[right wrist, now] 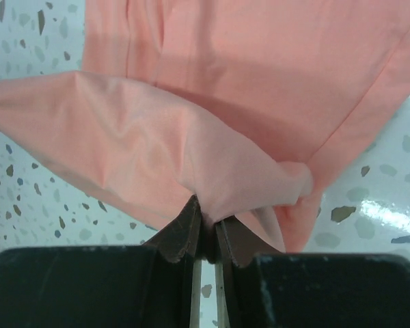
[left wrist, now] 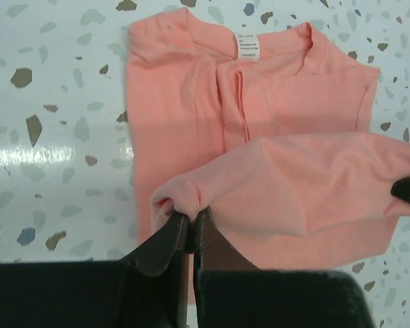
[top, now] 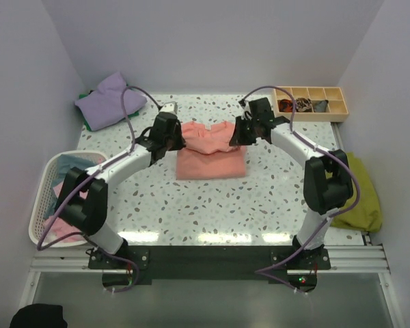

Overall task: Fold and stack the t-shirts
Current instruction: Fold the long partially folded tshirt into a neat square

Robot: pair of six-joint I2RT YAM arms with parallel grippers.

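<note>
Closest to each wrist camera, both pairs of jaws are pinched fully shut on cloth. My left jaws grip the left end of a raised fold of the salmon shirt (left wrist: 294, 184), and my right jaws grip its right end. The fold hangs lifted between them, while the rest of the shirt lies flat at the middle of the speckled counter (top: 212, 212), collar label showing. At far left a lavender shirt (top: 109, 99) sits on a green one (top: 87, 125). Blue and pink shirts fill the white basket (top: 78, 153) at near left. A yellow-green cloth (top: 362, 198) lies at the right edge, and a wooden tray (top: 313, 104) stands far right.
</note>
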